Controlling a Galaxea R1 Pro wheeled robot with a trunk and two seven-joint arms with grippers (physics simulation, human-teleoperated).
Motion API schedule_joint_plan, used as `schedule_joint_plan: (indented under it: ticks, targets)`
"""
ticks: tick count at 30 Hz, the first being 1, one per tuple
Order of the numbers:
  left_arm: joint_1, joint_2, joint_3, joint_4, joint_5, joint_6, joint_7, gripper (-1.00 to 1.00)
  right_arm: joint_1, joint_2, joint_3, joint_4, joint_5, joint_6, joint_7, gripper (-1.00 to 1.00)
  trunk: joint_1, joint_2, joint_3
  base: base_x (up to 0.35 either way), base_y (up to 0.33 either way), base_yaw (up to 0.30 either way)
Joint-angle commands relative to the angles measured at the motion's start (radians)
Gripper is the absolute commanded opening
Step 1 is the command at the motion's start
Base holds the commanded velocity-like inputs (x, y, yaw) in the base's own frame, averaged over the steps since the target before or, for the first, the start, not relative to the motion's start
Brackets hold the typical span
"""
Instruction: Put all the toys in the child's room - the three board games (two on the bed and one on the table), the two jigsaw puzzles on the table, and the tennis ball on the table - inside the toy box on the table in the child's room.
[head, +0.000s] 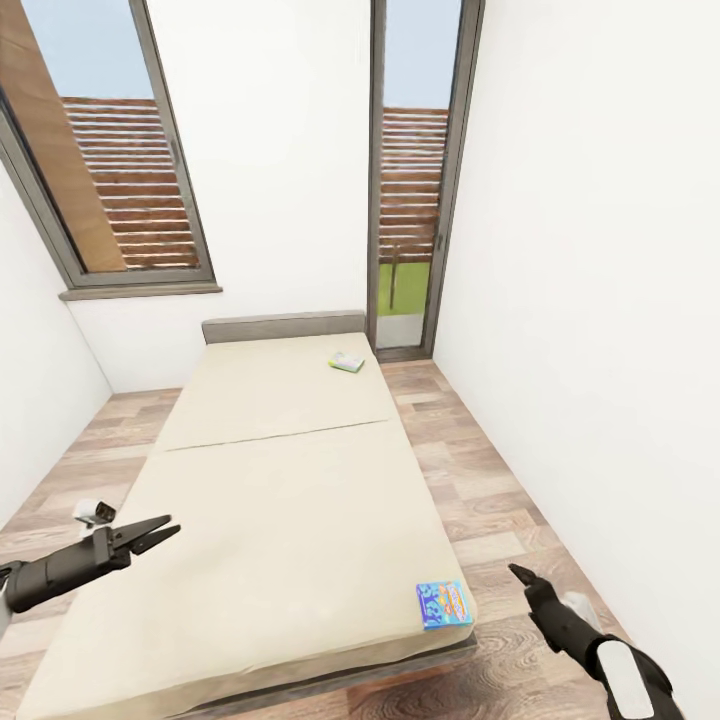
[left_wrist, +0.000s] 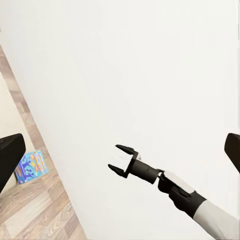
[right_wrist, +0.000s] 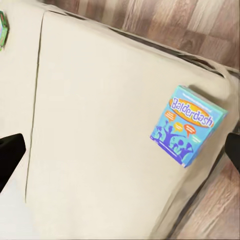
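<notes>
A: Report the nearest target and its handling properties.

B: The blue board game (head: 444, 604) lies flat on the bed (head: 280, 520), at the near corner on the robot's right side, its edge close to the mattress edge. It is probably a light, stiff, thin card box with a smooth printed face. Recommended grasp: across 2 opposite thin edges, approached from the overhanging side.

A: State of the fingers?

B: Left gripper (head: 150, 535): fingers parted, holding nothing, above the bed's left side. Right gripper (left_wrist: 120, 160): fingers spread moderately, empty, beside the bed and near the blue box, touching nothing.

A: Farther items?

B: A 2nd board game (head: 346, 362), pale-coloured, rests near the headboard (head: 283, 326).
</notes>
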Motion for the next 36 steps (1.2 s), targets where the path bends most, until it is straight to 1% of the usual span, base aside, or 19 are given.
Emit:
schedule_joint_plan:
  ticks: [1, 2, 4, 6, 8, 9, 11, 13, 14, 17, 21, 23, 25, 27, 29, 31, 33, 34, 36]
  targets:
    - [0.0, 0.0, 0.0, 0.0, -0.001, 0.011, -0.004, 1.0, -0.001, -0.011, -0.015, 0.031, -0.004, 0.006, 0.036, 1.0, 0.001, -0.002, -0.002, 0.0, 0.0, 0.0]
    - [0.001, 0.0, 0.001, 0.0, -0.001, 0.011, -0.004, 1.0, -0.001, -0.015, -0.02, 0.043, -0.003, 0.006, 0.052, 1.0, 0.001, -0.002, -0.002, 0.0, 0.0, 0.0]
    - [0.003, 0.001, 0.001, -0.001, -0.001, 0.01, -0.004, 1.0, -0.001, -0.026, -0.032, 0.069, 0.001, 0.005, 0.113, 1.0, 0.001, -0.002, -0.002, 0.0, -0.043, 0.0]
    - [0.003, 0.0, -0.001, -0.001, -0.001, 0.01, -0.004, 1.0, -0.002, -0.03, -0.035, 0.075, 0.002, 0.006, 0.133, 1.0, 0.001, -0.002, -0.002, 0.0, -0.132, 0.0]
    - [0.004, -0.002, -0.004, -0.001, -0.001, 0.009, -0.004, 1.0, -0.002, -0.043, -0.037, 0.078, 0.002, 0.008, 0.152, 1.0, 0.001, -0.002, -0.002, 0.0, -0.215, 0.0]
    - [0.004, -0.004, -0.007, -0.002, -0.001, 0.009, -0.004, 1.0, -0.003, -0.054, -0.035, 0.078, 0.001, 0.011, 0.16, 1.0, 0.001, -0.002, -0.002, 0.0, -0.254, 0.0]
    - [0.004, -0.006, -0.01, -0.002, -0.001, 0.008, -0.004, 1.0, -0.003, -0.064, -0.034, 0.074, 0.0, 0.018, 0.166, 1.0, 0.001, -0.002, -0.002, 0.0, -0.267, 0.0]
    - [0.004, -0.008, -0.012, -0.002, -0.001, 0.008, -0.004, 1.0, -0.003, -0.075, -0.033, 0.051, 0.001, 0.047, 0.172, 1.0, 0.001, -0.002, -0.002, 0.0, -0.224, 0.0]
    - [0.004, -0.008, -0.012, -0.002, -0.001, 0.008, -0.004, 1.0, -0.003, -0.076, -0.033, 0.042, 0.001, 0.056, 0.173, 1.0, 0.001, -0.002, -0.002, 0.0, -0.153, 0.0]
    - [0.004, -0.009, -0.012, -0.002, -0.001, 0.008, -0.004, 1.0, -0.003, -0.08, -0.032, -0.051, 0.0, 0.108, 0.177, 1.0, 0.001, -0.002, -0.002, 0.0, -0.067, 0.0]
    - [0.004, -0.011, -0.012, -0.002, -0.002, 0.007, -0.004, 1.0, -0.003, -0.079, -0.025, -0.128, -0.001, 0.146, 0.183, 1.0, 0.001, -0.002, -0.002, 0.0, -0.11, 0.0]
    - [0.004, -0.011, -0.011, -0.002, -0.003, 0.007, -0.004, 1.0, -0.003, -0.076, -0.011, -0.161, 0.0, 0.152, 0.197, 1.0, 0.001, -0.002, -0.002, 0.0, -0.23, 0.0]
    - [0.004, -0.011, -0.011, -0.002, -0.003, 0.008, -0.004, 1.0, -0.003, -0.074, 0.01, -0.192, 0.001, 0.151, 0.215, 1.0, 0.001, -0.002, -0.002, 0.0, -0.209, 0.0]
    - [0.004, -0.011, -0.01, -0.002, -0.004, 0.009, -0.004, 1.0, -0.003, -0.071, 0.045, -0.214, 0.003, 0.148, 0.232, 1.0, 0.001, -0.002, -0.002, 0.0, -0.118, 0.0]
    - [0.004, -0.011, -0.01, -0.002, -0.004, 0.009, -0.004, 1.0, -0.003, -0.07, 0.066, -0.224, 0.003, 0.147, 0.236, 1.0, 0.001, -0.002, -0.002, 0.0, -0.066, 0.0]
    - [0.004, -0.011, -0.01, -0.002, -0.004, 0.01, -0.004, 1.0, -0.003, -0.068, 0.109, -0.248, 0.005, 0.143, 0.237, 1.0, 0.001, -0.002, -0.002, 0.0, -0.031, 0.0]
    - [0.004, -0.011, -0.01, -0.002, -0.005, 0.011, -0.004, 1.0, -0.003, -0.068, 0.133, -0.261, 0.005, 0.139, 0.235, 1.0, 0.001, -0.002, -0.002, 0.0, -0.016, 0.0]
    - [0.004, -0.012, -0.01, -0.002, -0.005, 0.011, -0.004, 1.0, -0.003, -0.069, 0.144, -0.268, 0.005, 0.134, 0.235, 1.0, 0.001, -0.002, -0.002, 0.0, -0.008, 0.019]
    - [0.004, -0.013, -0.01, -0.001, -0.005, 0.011, -0.004, 1.0, -0.003, -0.073, 0.152, -0.284, 0.005, 0.132, 0.237, 1.0, 0.001, -0.002, -0.002, 0.0, -0.015, 0.098]
